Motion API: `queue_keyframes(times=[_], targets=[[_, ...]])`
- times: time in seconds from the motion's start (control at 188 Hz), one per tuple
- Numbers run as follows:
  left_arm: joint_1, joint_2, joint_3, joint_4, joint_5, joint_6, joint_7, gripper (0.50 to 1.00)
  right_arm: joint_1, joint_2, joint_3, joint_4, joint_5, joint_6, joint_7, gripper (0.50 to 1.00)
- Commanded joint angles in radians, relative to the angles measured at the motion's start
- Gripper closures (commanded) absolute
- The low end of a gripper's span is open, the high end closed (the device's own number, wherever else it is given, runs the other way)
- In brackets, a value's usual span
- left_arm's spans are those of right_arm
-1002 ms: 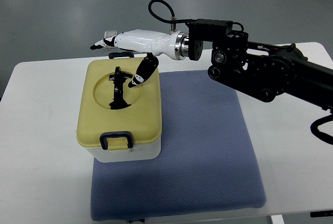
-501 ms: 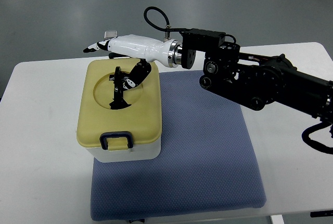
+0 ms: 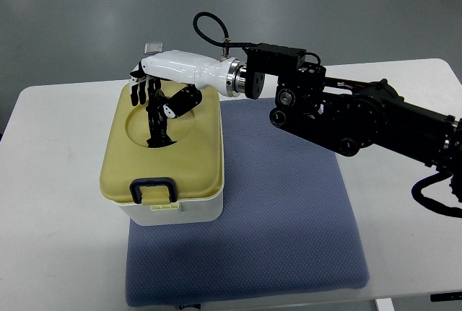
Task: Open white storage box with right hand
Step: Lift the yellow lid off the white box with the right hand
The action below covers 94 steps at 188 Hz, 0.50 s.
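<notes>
The white storage box [image 3: 184, 211] stands on the left end of a blue mat, capped by a pale yellow lid [image 3: 193, 159]. A black handle [image 3: 157, 132] stands upright in the lid's round recess. My right hand [image 3: 157, 98] reaches in from the right over the back of the lid, its fingers [image 3: 138, 92] curled down on one side of the handle's top and the thumb [image 3: 177, 103] on the other. The lid sits slightly askew, with its black front latch [image 3: 151, 188] swung out over a pale tab. The left hand is out of view.
The blue mat [image 3: 289, 217] covers the middle of the white table [image 3: 50, 181]. A small grey object [image 3: 153, 46] shows just behind the box. My black forearm [image 3: 346, 116] crosses above the mat's far right part.
My right hand moved left and down, and its spread fingers curled around the handle. The lid shifted slightly left and its front latch now hangs loose.
</notes>
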Motion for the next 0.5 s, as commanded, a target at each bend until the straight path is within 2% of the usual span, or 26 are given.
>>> queue_keyframes(times=[0.0, 0.224, 0.373, 0.495], targets=[[-0.001, 0.000, 0.000, 0.000, 0.000, 0.001, 0.000, 0.500, 0.004, -0.001, 0.002, 0.002, 0.006, -0.007, 0.000, 1.000], [-0.001, 0.000, 0.000, 0.000, 0.000, 0.001, 0.000, 0.500, 0.056, -0.036, 0.019, 0.030, 0.023, -0.007, 0.014, 1.000], [-0.001, 0.000, 0.000, 0.000, 0.000, 0.000, 0.000, 0.500, 0.096, -0.136, 0.019, 0.071, 0.058, 0.010, 0.021, 1.000], [-0.001, 0.000, 0.002, 0.000, 0.000, 0.000, 0.000, 0.500, 0.104, -0.260, 0.019, 0.125, 0.095, 0.035, 0.031, 1.000]])
